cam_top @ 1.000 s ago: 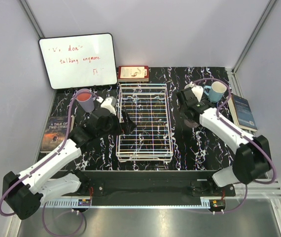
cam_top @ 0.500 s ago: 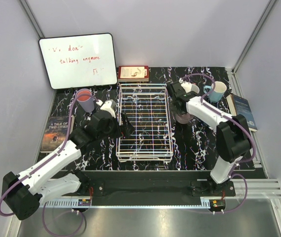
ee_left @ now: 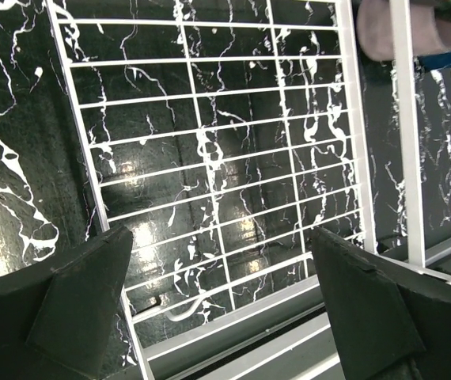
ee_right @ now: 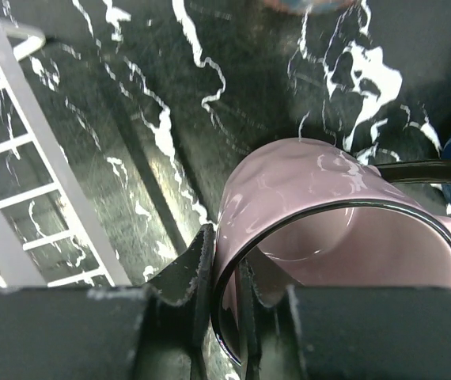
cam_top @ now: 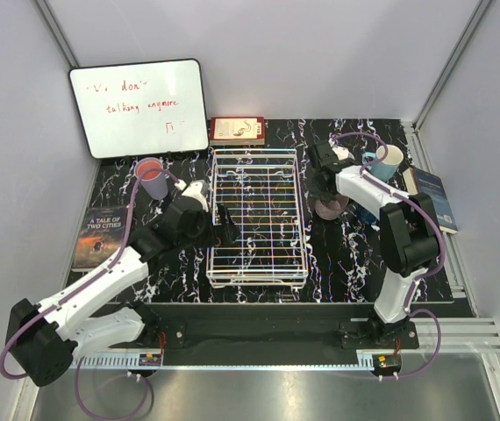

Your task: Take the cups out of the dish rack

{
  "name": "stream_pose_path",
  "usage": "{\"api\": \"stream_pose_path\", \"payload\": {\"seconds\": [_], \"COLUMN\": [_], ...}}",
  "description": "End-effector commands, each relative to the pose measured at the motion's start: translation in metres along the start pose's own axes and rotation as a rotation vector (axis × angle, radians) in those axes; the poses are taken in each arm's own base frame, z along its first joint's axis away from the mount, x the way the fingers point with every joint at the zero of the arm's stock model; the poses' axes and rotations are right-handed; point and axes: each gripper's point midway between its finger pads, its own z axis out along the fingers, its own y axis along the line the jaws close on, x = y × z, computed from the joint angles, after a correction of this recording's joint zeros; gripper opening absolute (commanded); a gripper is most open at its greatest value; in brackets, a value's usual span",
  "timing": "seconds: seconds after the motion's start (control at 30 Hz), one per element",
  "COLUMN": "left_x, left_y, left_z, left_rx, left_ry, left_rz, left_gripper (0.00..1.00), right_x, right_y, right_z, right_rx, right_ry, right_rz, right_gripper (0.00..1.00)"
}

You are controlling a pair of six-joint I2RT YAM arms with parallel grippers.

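The white wire dish rack [cam_top: 256,263] stands mid-table with no cups in it. My right gripper [cam_top: 324,188] is shut on the rim of a mauve cup [cam_top: 329,209], low over the table just right of the rack. In the right wrist view one finger [ee_right: 187,273] is outside the mauve cup [ee_right: 320,198] and the other is inside. My left gripper [cam_top: 225,224] is open and empty at the rack's left side. In the left wrist view it [ee_left: 225,317] hangs over the rack grid [ee_left: 210,158]. A light blue mug [cam_top: 388,159] stands far right. A lavender cup [cam_top: 152,178] stands far left.
A whiteboard [cam_top: 139,107] leans at the back left. A red book [cam_top: 237,130] lies behind the rack. Other books lie at the left edge [cam_top: 98,235] and the right edge [cam_top: 432,198]. Something dark blue [cam_top: 365,214] sits beside the right arm.
The right arm has folded in and carried the mauve cup left, closer to the rack's right side. The left arm has hardly moved.
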Motion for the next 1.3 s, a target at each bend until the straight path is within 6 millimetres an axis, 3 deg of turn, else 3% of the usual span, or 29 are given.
{"api": "stream_pose_path", "payload": {"seconds": [0.0,0.3,0.4,0.5,0.73,0.97,1.03,1.17,1.2,1.27], "left_x": [-0.006,-0.002,-0.001,-0.002,-0.007,-0.011,-0.012,-0.015,-0.019,-0.022], "left_y": [-0.006,-0.006,-0.004,-0.004,-0.003,-0.002,0.001,0.014,0.022,0.032], "left_z": [0.004,0.008,0.009,0.008,0.005,0.001,-0.001,-0.007,-0.009,-0.017], "left_rx": [0.009,0.0,-0.005,-0.008,-0.031,-0.044,-0.058,-0.13,-0.174,-0.237], "left_ry": [-0.015,0.002,0.002,-0.003,-0.039,-0.06,-0.066,-0.071,-0.087,-0.089], "left_rz": [-0.003,-0.005,-0.005,0.0,0.016,0.02,0.027,0.061,0.082,0.115], "left_gripper": [0.99,0.99,0.99,0.99,0.99,0.99,0.99,0.99,0.99,0.99], "right_x": [-0.023,-0.019,-0.017,-0.021,-0.049,-0.075,-0.085,-0.081,-0.08,-0.066], "right_y": [0.007,-0.002,-0.003,-0.002,0.008,0.015,0.02,0.043,0.047,0.056], "right_z": [0.003,0.023,0.022,0.014,-0.024,-0.071,-0.094,-0.135,-0.146,-0.153], "right_rx": [-0.053,-0.04,-0.042,-0.058,-0.137,-0.198,-0.229,-0.307,-0.334,-0.35], "right_ry": [-0.051,-0.008,-0.003,-0.017,-0.1,-0.198,-0.245,-0.324,-0.342,-0.363], "right_rz": [0.043,0.064,0.066,0.069,0.089,0.119,0.115,0.018,-0.004,-0.083], "right_gripper": [0.0,0.0,0.0,0.08,0.42,0.61,0.64,0.73,0.85,0.95]}}
